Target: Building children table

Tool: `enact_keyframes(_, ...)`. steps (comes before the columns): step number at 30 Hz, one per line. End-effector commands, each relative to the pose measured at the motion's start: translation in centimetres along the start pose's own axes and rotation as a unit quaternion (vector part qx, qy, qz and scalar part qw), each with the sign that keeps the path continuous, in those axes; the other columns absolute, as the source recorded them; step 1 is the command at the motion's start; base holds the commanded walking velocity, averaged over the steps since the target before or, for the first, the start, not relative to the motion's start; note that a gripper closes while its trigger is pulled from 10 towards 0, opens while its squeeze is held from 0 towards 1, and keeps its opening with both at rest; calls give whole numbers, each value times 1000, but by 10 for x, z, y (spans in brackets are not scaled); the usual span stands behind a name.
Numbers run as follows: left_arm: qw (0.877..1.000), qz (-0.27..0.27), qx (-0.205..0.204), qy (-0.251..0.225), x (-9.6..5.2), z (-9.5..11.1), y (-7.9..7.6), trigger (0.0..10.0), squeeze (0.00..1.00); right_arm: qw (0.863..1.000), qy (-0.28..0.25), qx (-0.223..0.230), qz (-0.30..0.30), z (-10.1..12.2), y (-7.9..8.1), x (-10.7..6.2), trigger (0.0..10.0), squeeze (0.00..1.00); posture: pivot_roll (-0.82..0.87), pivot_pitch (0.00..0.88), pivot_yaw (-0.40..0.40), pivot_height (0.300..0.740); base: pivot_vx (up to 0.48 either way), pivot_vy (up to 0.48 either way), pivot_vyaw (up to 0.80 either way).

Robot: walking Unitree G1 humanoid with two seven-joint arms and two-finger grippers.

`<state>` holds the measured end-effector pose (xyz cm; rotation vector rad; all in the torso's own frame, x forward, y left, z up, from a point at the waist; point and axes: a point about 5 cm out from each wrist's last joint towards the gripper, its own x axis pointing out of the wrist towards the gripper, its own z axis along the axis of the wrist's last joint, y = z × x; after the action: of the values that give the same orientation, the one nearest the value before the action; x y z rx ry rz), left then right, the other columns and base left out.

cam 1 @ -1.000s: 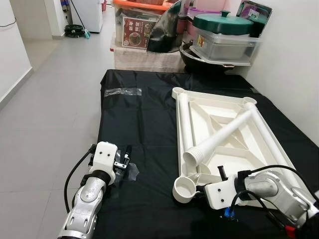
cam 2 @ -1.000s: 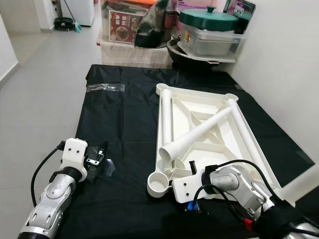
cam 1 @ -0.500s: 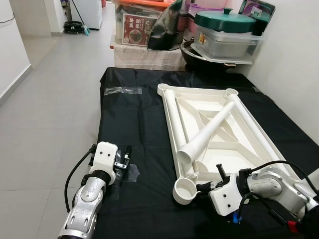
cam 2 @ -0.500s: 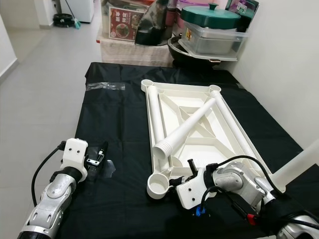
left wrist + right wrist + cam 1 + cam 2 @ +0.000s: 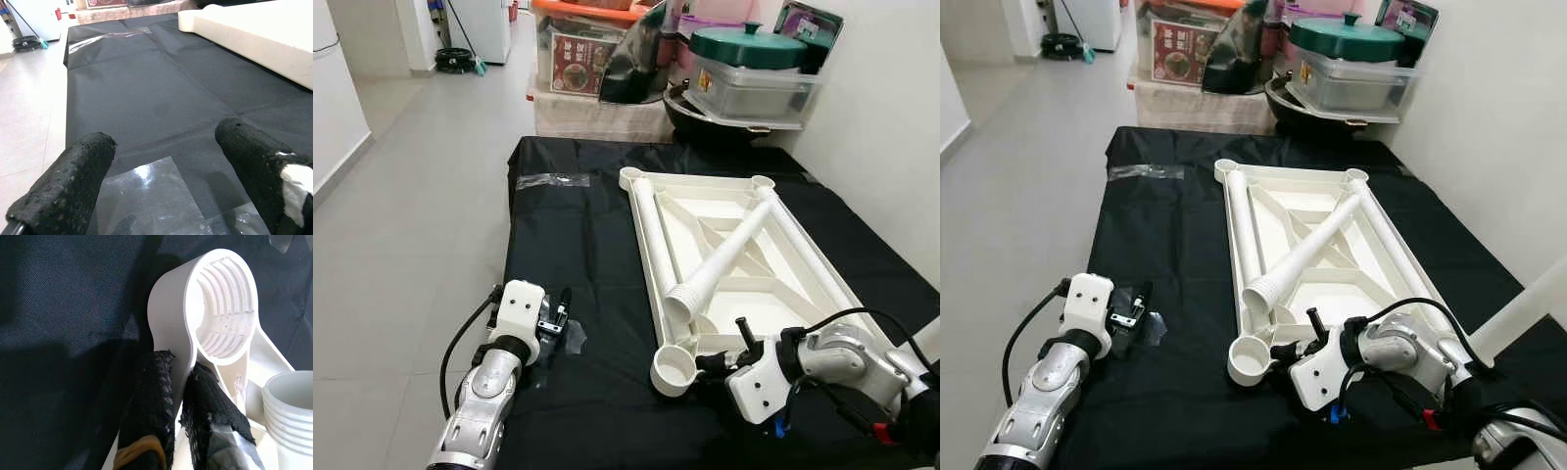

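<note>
A white children's table top (image 5: 749,290) lies upside down on the black cloth (image 5: 578,245). A loose white leg tube (image 5: 724,257) rests diagonally across it, and two more tubes lie along its long sides. My right gripper (image 5: 710,362) is shut on the rim of the near left corner socket (image 5: 673,370); in the right wrist view its fingers (image 5: 151,396) pinch the socket's wall (image 5: 171,323). My left gripper (image 5: 563,318) rests open on the cloth at the near left, with its fingers (image 5: 73,176) over a clear plastic scrap (image 5: 146,196).
Stacked storage boxes (image 5: 587,59), a green-lidded container (image 5: 754,64) and a black pan stand past the cloth's far edge. A strip of clear tape (image 5: 553,179) lies on the far left of the cloth. Tiled floor runs along the left, a white wall along the right.
The table top has swivelled, its far end swinging left while the gripped near socket stayed put. My right gripper keeps its hold. The left arm has not moved.
</note>
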<state>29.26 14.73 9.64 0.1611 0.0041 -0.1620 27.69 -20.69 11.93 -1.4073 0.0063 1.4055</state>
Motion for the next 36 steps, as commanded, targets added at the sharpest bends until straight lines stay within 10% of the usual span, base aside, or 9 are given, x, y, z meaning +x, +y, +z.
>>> enact_keyframes(1,1000,-7,3,2,0,-2,-5,10000,0,998,34,21,51,-7,21,8,10000,0,-26,0,-112,740,0,0,0)
enact_keyframes(6,1000,-7,3,2,0,-2,-5,10000,0,998,36,33,46,-7,22,8,10000,0,-26,0,-112,740,0,0,0)
enact_keyframes(7,1000,-8,3,2,1,-2,-5,10000,0,998,32,48,31,-8,18,8,10000,635,-30,0,-110,740,0,0,0)
enact_keyframes(8,1000,-8,3,2,1,-2,-5,10000,0,998,32,48,31,-8,18,8,10000,635,-30,0,-110,740,0,0,0)
enact_keyframes(9,1000,-9,3,3,1,-2,-5,10000,0,997,26,66,21,-7,14,6,10000,1000,-32,0,-110,740,0,0,0)
enact_keyframes(26,1000,-6,0,4,-1,-4,-5,10000,0,989,-38,140,-32,8,-34,-29,10000,1000,-34,0,-112,740,0,0,0)
enact_keyframes(36,1000,-5,-6,1,1,-3,-5,10000,0,958,-111,230,-127,12,-71,-60,10000,1000,-38,0,-113,740,0,0,0)
